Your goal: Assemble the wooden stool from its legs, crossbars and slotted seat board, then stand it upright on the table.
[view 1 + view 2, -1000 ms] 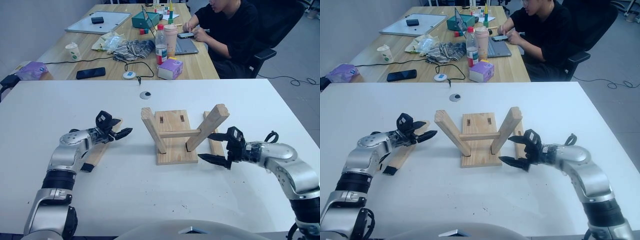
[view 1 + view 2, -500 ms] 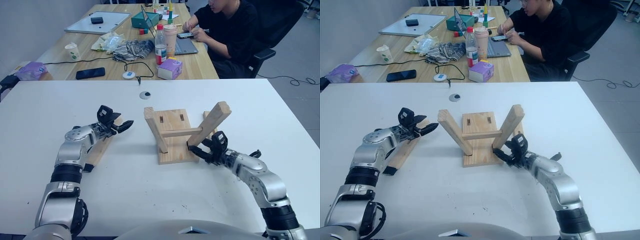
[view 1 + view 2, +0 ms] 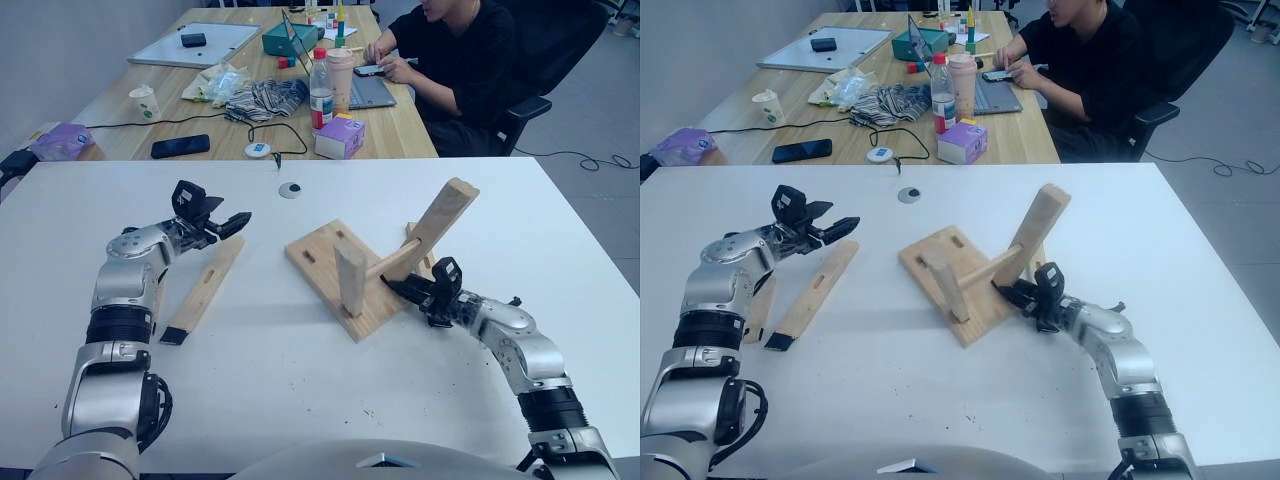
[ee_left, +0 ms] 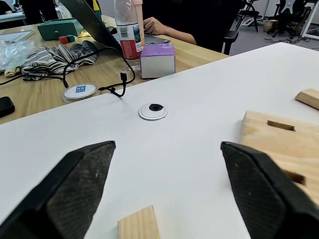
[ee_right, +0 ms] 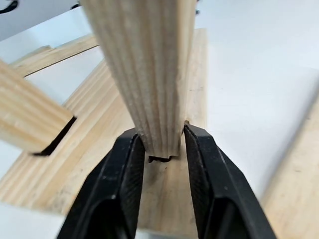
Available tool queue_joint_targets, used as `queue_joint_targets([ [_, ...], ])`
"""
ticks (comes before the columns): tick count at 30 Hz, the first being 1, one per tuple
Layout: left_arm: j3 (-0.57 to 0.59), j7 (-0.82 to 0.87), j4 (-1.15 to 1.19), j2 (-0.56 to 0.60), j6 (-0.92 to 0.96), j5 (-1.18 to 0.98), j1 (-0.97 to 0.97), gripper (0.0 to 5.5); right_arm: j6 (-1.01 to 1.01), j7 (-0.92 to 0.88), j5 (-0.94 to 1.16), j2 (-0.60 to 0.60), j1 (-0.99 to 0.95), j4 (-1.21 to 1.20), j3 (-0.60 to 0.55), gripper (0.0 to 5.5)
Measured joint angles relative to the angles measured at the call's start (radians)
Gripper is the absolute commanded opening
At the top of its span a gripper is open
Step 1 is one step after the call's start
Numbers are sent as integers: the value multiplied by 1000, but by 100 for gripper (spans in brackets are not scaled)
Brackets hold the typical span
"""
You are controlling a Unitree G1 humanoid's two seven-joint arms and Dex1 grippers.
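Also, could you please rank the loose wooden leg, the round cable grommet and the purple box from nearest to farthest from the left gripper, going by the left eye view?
Starting from the left gripper:
1. The loose wooden leg, lying right beside it on the robot's left.
2. The round cable grommet, off to its right, near the table's far edge.
3. The purple box, on the wooden table behind.

An office: wooden desk (image 3: pixel 400 135) with laptop (image 3: pixel 372 93), phone (image 3: pixel 181 146), bottle (image 3: pixel 321 95); swivel chair (image 3: pixel 565 45) alongside.

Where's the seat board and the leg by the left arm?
seat board (image 3: pixel 322 263), left eye view, bare upper face.
leg by the left arm (image 3: pixel 210 280), left eye view, its middle.
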Motion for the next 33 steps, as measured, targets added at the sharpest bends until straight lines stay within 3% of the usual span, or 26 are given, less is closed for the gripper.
queue_joint_targets([
  [4, -18, -14, 2, -5, -2, 7, -3, 393, -22, 224, 27, -72, -27, 76, 8, 101],
  [7, -41, -25, 7, -23, -13, 17, -4, 393, -101, 395, -16, -109, -83, 132, 87, 101],
  [8, -47, -31, 10, -27, -16, 18, -5, 393, -127, 416, -30, -104, -107, 159, 107, 138],
  [18, -115, -53, 12, -69, -46, 60, 15, 393, -318, 411, -133, -86, -301, 329, 114, 296],
  [23, -139, -38, 2, -103, -76, 83, 41, 393, -289, 500, -148, -239, -289, 274, 90, 307],
  [27, -146, -9, 35, -131, -117, 103, 57, 393, -120, 656, -63, -426, -181, 118, 49, 307],
  [31, -173, 17, 121, -135, -193, 167, 58, 393, 31, 788, 0, -605, 14, -117, 116, 307],
  [33, -195, 24, 150, -138, -236, 198, 56, 393, 63, 788, 6, -620, 75, -195, 136, 307],
])
